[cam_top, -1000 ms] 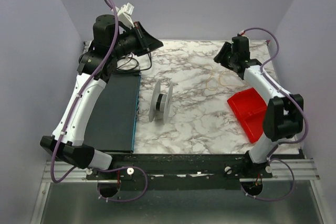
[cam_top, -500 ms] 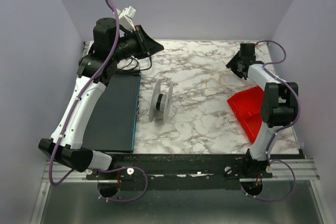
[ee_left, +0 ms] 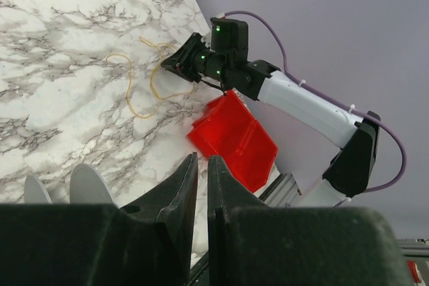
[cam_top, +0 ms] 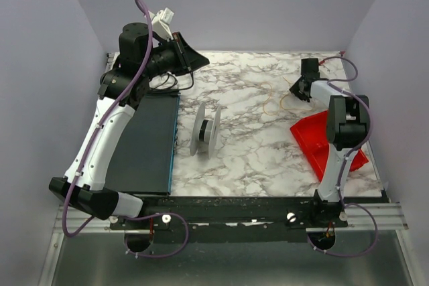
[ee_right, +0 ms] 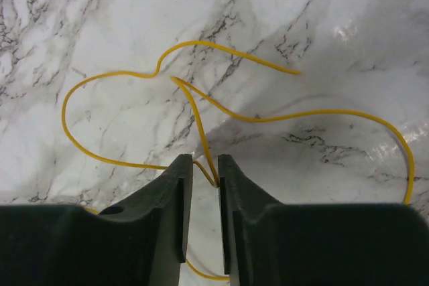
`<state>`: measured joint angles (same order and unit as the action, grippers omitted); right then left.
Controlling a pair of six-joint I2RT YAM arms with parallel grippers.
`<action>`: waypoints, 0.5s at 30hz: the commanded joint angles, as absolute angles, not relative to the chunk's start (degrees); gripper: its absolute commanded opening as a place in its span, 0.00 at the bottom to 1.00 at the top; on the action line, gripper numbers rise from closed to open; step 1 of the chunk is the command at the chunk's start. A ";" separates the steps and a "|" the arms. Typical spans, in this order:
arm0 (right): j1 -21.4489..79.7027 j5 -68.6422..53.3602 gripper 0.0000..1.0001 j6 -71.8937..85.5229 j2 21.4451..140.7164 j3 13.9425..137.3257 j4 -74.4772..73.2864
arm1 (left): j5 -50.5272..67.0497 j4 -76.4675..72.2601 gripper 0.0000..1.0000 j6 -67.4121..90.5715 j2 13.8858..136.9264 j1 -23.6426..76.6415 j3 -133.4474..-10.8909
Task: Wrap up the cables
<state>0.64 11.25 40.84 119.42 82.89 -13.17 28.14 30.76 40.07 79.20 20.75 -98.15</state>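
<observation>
The cable is a thin yellow wire [cam_top: 273,102] lying in loose loops on the marble table, right of centre. It also shows in the left wrist view [ee_left: 131,85] and the right wrist view [ee_right: 194,108]. My right gripper [cam_top: 297,90] is low over the wire's right end. Its jaws stand a narrow gap apart, and a bend of the wire passes between the fingertips [ee_right: 202,165], touching the right finger. My left gripper [cam_top: 196,62] is raised at the back left, shut and empty [ee_left: 200,160]. A grey spool [cam_top: 206,130] stands mid-table.
A red bin [cam_top: 320,140] lies at the right beside the right arm, and also shows in the left wrist view [ee_left: 231,140]. A dark mat [cam_top: 144,142] covers the table's left side. A black looped cord [cam_top: 169,84] lies at the back left under the left gripper.
My right arm has folded back, its elbow swinging inward, and its gripper has come down onto the wire's right end. The left arm has barely moved.
</observation>
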 commanded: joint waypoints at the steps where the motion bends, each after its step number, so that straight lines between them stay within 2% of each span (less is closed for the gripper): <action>1: 0.26 14.75 0.11 39.37 120.32 87.32 -10.76 | 29.51 31.55 0.15 39.37 78.66 21.14 -99.55; 2: 0.26 14.57 0.01 38.60 119.74 88.07 -11.08 | 29.26 31.50 0.16 39.46 78.71 21.27 -99.37; 6: 1.04 7.38 0.01 34.04 112.50 87.71 -9.40 | 27.31 31.13 0.19 41.23 79.40 21.78 -98.48; 9: 4.05 3.61 0.01 30.14 105.47 87.87 -10.54 | 26.52 28.73 0.26 43.96 79.98 21.85 -96.94; 11: 6.20 -1.44 0.01 27.93 101.15 87.64 -11.33 | 25.95 27.31 0.36 45.24 80.54 21.98 -96.57; 15: 11.28 -6.72 0.01 23.28 93.98 86.86 -12.89 | 26.93 25.60 0.40 46.97 83.52 22.65 -97.97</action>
